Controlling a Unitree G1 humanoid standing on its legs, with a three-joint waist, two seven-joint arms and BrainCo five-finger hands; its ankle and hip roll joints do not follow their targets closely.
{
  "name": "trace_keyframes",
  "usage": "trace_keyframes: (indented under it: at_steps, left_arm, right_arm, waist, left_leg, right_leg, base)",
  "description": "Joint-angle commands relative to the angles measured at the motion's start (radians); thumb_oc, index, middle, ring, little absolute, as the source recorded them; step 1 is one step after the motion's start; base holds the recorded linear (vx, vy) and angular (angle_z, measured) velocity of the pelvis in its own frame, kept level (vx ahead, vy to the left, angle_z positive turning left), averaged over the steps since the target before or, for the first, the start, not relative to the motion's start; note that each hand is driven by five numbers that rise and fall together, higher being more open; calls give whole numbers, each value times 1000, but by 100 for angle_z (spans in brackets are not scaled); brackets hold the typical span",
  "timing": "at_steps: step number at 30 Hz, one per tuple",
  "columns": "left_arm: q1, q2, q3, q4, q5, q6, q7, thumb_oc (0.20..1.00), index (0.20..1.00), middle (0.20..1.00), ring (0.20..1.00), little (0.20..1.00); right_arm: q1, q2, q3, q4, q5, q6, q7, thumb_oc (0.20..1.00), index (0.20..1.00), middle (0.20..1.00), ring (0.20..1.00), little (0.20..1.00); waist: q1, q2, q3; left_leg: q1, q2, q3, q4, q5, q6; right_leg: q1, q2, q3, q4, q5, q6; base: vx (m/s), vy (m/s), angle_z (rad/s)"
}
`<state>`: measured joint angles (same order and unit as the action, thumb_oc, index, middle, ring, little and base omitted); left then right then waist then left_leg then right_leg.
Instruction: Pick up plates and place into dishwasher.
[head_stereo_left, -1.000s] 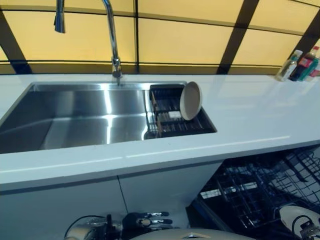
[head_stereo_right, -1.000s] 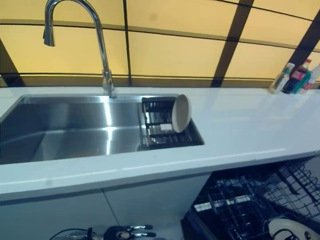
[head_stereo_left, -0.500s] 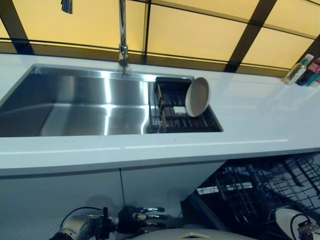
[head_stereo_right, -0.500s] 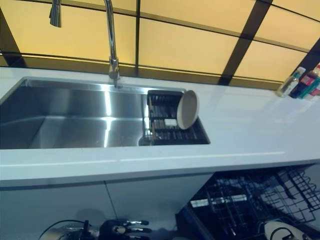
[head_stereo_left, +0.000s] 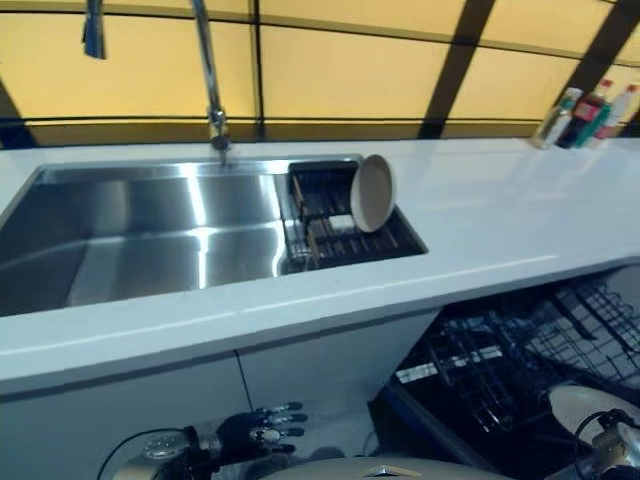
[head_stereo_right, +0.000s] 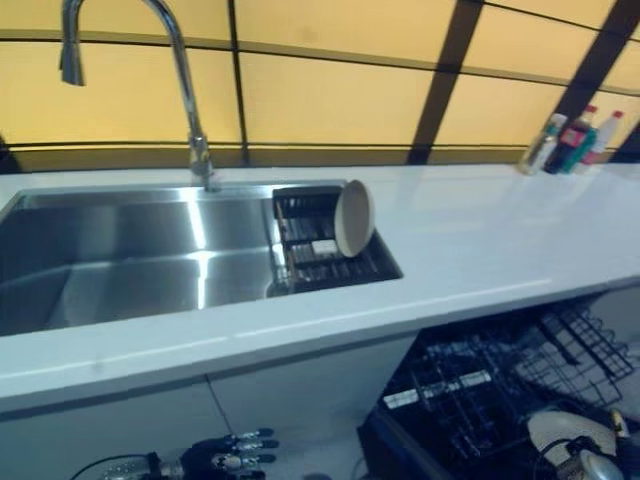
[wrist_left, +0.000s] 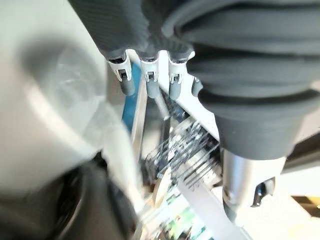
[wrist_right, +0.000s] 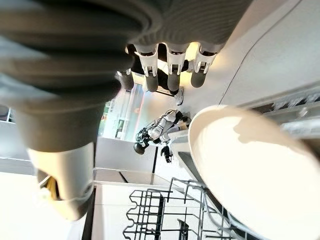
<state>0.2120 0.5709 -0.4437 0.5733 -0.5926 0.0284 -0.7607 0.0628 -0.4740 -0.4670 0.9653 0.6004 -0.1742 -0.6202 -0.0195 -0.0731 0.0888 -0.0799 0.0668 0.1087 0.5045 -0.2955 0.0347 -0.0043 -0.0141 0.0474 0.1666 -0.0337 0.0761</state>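
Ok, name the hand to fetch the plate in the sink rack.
Left, probably. The left hand hangs open before the cabinet, below the sink rack holding the plate; the right hand is at the dishwasher rack by a second plate.

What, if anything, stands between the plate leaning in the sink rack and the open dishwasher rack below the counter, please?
Only the white counter's front edge lies between them. The plate leans upright in the dish rack in the sink, and the dishwasher rack sits pulled out below to the right. Another plate already sits there.
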Motion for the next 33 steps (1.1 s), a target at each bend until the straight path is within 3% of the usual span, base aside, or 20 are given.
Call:
trace_keyframes:
  at_steps: [1, 3, 7, 12, 16, 19, 25, 33]
  left_arm:
    - [15, -73, 39, 92, 210, -163, 128, 1000, 1000, 1000, 1000, 1000]
    - [-13, -93, 56, 184, 291, -190, 176, 1000, 1000, 1000, 1000, 1000]
    - [-35, -116, 108, 291, 319, -193, 185, 1000, 1000, 1000, 1000, 1000]
    - [-24, -108, 153, 296, 348, -156, 182, 1000, 1000, 1000, 1000, 1000]
    - [-75, -53, 171, 250, 312, -87, 190, 1000, 1000, 1000, 1000, 1000]
    - [-140, -12, 150, 228, 301, -68, 220, 1000, 1000, 1000, 1000, 1000]
    - [-267, 65, 71, 184, 186, -68, 242, 1000, 1000, 1000, 1000, 1000]
    - [-293, 67, 18, 167, 105, -138, 265, 1000, 1000, 1000, 1000, 1000]
  right_arm:
    - [-11, -43, 21, -20, -61, -37, -2, 1000, 1000, 1000, 1000, 1000]
    - [-12, -57, 32, -21, -67, -24, 10, 1000, 1000, 1000, 1000, 1000]
    - [-16, -84, 24, -14, -82, -1, 34, 1000, 1000, 1000, 1000, 1000]
    - [-28, -104, 22, -16, -94, 50, 52, 1000, 1000, 1000, 1000, 1000]
    - [-72, -95, 64, -14, -50, 48, 22, 1000, 1000, 1000, 1000, 1000]
    - [-142, -102, 107, -1, -2, 44, -5, 1000, 1000, 1000, 1000, 1000]
    - [-330, -177, 175, 32, 106, 67, -43, 1000, 1000, 1000, 1000, 1000]
    - [-428, -248, 185, 126, 142, 63, -55, 1000, 1000, 1000, 1000, 1000]
  waist:
    - [-25, 10, -11]
    - [-31, 1, -11]
    - [-37, -11, -13]
    - [-30, -36, 9]
    - [-14, -54, 71]
    - [-6, -48, 130]
    - [-4, -6, 250]
    - [-4, 30, 302]
  left_leg:
    - [72, 3, -56, -176, 71, 15]
    - [80, 4, -50, -183, 75, 11]
    - [91, 7, -36, -186, 74, 6]
    - [74, 25, -18, -150, 60, 4]
    - [-19, 42, -37, -93, 58, 10]
    - [-120, 48, -58, -38, 62, 14]
    - [-294, 30, -98, 24, 85, 17]
    - [-360, 5, -130, 5, 113, 10]
  right_leg:
    - [-7, 6, -23, 16, 16, 64]
    - [-2, 6, -19, 13, 14, 65]
    - [-2, 2, -12, 5, 22, 69]
    - [-14, -6, -13, 11, 32, 71]
    - [-61, 5, -12, 39, 38, 66]
    - [-129, 18, -17, 79, 43, 59]
    - [-255, 33, -20, 120, 55, 33]
    - [-333, 20, -40, 143, 56, 19]
  base:
    - [-41, 37, -4]
    - [-51, 30, -9]
    - [-27, 0, -14]
    - [-7, -105, 1]
    - [-163, -196, 1]
    - [-295, -150, 6]
    - [-304, -48, 6]
    - [-107, 32, 11]
